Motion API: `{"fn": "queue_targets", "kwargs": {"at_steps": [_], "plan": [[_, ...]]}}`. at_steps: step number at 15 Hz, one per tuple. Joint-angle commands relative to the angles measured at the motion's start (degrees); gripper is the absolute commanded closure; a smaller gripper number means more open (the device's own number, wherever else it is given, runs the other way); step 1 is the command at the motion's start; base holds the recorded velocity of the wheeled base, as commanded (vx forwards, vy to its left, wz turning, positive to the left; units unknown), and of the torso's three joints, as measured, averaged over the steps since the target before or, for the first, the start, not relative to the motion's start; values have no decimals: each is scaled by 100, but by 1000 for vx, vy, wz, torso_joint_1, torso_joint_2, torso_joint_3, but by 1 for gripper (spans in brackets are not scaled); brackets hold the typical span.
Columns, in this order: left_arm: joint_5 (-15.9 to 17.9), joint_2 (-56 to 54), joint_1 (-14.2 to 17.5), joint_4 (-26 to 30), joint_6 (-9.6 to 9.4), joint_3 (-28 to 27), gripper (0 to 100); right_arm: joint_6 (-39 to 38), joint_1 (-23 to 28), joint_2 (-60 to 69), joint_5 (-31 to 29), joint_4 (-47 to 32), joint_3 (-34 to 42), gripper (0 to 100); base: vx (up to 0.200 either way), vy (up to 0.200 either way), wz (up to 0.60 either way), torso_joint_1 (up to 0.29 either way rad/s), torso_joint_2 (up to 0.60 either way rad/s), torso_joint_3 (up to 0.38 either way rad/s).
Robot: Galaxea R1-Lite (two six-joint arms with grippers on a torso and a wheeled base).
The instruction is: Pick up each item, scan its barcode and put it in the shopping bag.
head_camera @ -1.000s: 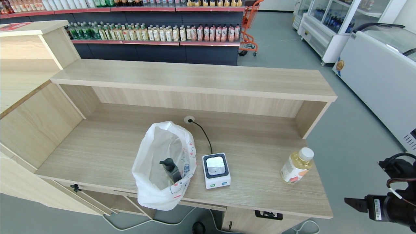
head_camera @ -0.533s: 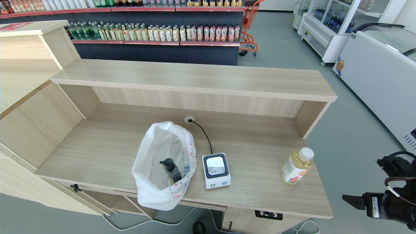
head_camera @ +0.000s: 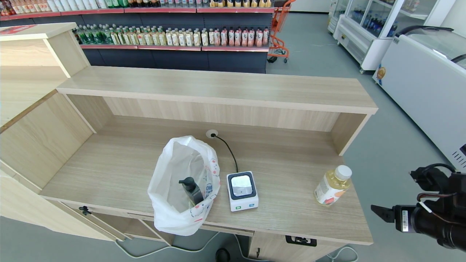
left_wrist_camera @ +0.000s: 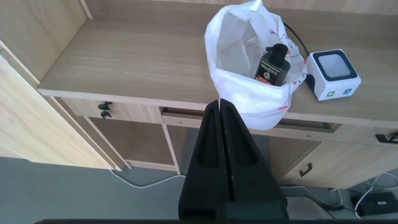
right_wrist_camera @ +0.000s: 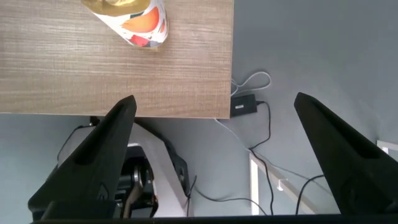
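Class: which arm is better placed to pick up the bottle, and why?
Right. The right gripper, open, sits off the counter end near the bottle; the left gripper, shut, is by the bag.

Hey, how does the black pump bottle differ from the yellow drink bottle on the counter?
The black pump bottle is dark with a pump head; the yellow drink bottle is clear, holds pale yellow liquid and has a white cap. The pump bottle sits inside the shopping bag; the drink bottle stands bare on the counter, near its right end. Both stand roughly upright.
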State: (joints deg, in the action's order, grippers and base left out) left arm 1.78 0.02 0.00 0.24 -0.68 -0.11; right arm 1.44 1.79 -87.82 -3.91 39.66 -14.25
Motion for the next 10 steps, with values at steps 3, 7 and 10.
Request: {"fn": "queue_targets", "kwargs": {"at_steps": [3,7,10], "plan": [[-2,6,0,2,-2,2,100,6,-170,-903,5,719,107,0,0,0,0,0,0,0],[-2,6,0,2,-2,2,100,23,-452,-1668,13,1888,124,0,0,0,0,0,0,0],[-2,6,0,2,-2,-7,100,146,-663,-2187,5,2714,159,0,0,0,0,0,0,0]]}}
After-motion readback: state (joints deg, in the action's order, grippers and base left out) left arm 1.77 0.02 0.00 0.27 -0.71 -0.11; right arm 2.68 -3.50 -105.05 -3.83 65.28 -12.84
